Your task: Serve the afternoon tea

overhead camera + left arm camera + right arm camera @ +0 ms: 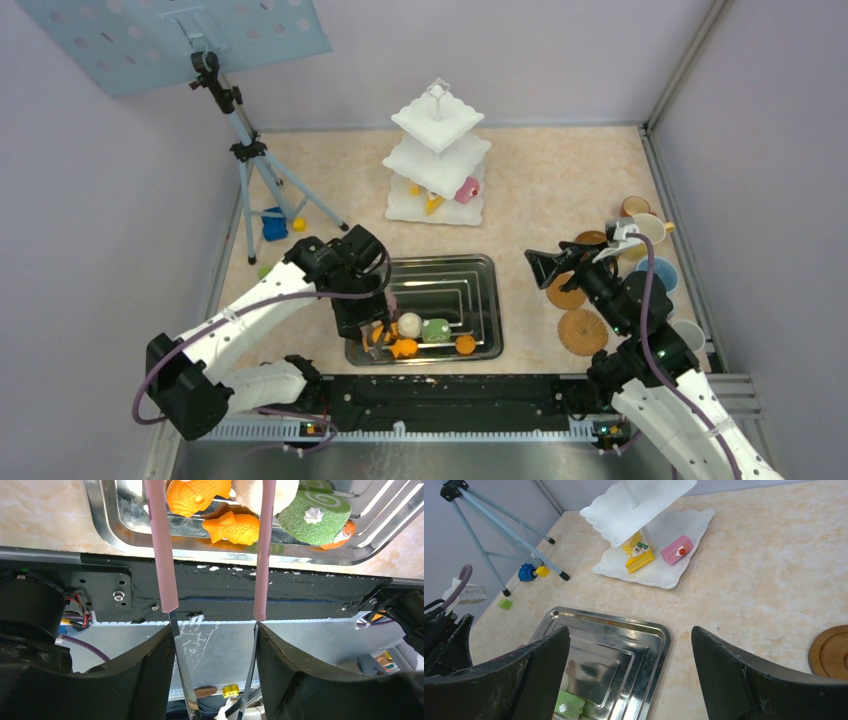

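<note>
The scene is lit brightly and evenly from above, and only short, soft shadows are cast on the tabletop [560,180]. White glare streaks are reflected off the steel tray [387,517] at the upper right of the left wrist view. The right end effector [630,640] is rendered dark and slightly soft along the bottom of its wrist view.

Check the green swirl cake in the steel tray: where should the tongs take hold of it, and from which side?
Probably its flat swirl ends, from above: the green swirl cake lies on its side, with its round wall up. Close the pink tongs across its far and near sides; a cream pastry and an orange piece crowd the other two.
</note>
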Available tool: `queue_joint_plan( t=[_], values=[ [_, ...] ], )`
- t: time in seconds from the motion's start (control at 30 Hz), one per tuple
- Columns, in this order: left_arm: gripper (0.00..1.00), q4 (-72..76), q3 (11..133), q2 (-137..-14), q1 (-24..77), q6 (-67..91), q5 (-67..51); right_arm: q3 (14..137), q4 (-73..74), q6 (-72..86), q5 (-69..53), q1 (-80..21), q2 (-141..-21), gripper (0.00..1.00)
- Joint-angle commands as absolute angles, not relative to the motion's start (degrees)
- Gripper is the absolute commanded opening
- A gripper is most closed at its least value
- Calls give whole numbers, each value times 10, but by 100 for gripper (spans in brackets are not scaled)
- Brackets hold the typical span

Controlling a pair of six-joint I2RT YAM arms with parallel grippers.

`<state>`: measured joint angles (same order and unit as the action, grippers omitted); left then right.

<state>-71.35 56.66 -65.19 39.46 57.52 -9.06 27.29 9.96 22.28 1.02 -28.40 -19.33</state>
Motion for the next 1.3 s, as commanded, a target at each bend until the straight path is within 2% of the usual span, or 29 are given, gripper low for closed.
queue_joint_plan(
  t=[0.0,0.33,0.93,1.27],
  values=[
    [62,-684,562,-674,393,554,-99,281,93,224,16,-288,-188,90],
    [56,-701,580,-719,393,518,-81,276,96,227,21,-288,-184,90],
    [33,-695,662,-715,394,473,18,282,99,226,24,-288,-185,90],
    [32,-644,789,-753,394,377,109,291,105,224,28,-288,-194,90]
  ],
)
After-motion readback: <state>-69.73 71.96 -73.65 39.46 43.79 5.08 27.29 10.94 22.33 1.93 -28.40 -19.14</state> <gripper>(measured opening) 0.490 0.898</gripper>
